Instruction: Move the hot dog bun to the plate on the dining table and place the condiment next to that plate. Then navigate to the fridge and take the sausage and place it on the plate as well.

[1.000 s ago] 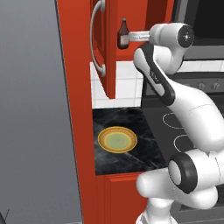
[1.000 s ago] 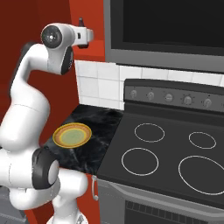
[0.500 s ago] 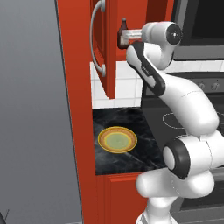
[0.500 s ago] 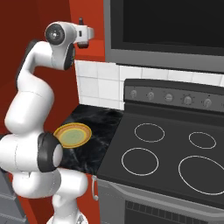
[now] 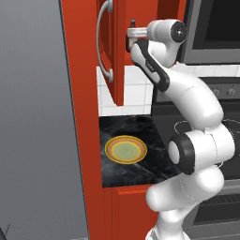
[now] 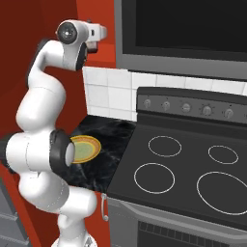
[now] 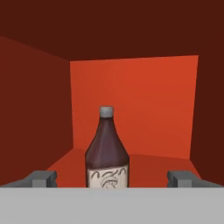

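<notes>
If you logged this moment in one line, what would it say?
gripper: open, empty | bottle: upright in red cabinet, centred between fingertips, untouched | plate: on counter beside stove, nothing on it

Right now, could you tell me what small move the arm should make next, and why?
Probably ease straight forward: the open gripper is lined up with the upright bottle inside the red cabinet, but its fingertips seem short of the bottle's body.
</notes>
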Robot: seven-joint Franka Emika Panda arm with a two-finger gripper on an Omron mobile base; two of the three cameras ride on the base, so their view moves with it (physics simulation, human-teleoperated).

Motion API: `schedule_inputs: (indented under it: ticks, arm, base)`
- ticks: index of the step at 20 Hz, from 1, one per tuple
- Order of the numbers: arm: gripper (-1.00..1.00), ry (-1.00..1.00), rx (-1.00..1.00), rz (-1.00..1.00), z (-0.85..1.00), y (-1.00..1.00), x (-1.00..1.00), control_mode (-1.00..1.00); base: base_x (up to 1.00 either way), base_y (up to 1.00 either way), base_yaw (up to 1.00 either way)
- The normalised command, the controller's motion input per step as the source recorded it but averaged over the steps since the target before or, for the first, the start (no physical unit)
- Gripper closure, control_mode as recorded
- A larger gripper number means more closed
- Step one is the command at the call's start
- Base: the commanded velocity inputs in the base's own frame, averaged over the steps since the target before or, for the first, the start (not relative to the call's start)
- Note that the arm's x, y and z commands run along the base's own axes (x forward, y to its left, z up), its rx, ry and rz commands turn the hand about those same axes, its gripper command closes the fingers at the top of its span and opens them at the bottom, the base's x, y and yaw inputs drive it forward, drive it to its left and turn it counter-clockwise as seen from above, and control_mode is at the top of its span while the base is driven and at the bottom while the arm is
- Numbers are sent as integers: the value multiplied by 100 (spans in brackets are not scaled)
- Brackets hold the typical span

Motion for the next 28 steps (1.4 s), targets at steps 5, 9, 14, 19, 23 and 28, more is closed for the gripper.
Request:
schedule_inputs:
  ticks: [5,9,14,19,23,28]
  arm:
    - [-100,0,0,0,4,5,39,-100]
    - [-100,0,0,0,0,12,29,-100]
    - [-100,0,0,0,0,13,13,-100]
    - [-100,1,0,0,0,0,4,-100]
    - [-100,5,0,0,0,0,27,-100]
    - [-100,3,0,0,0,3,32,-100]
  base:
    - [0,0,0]
    - [0,0,0]
    - [0,0,0]
    - [0,0,0]
    - [0,0,0]
    - [0,0,0]
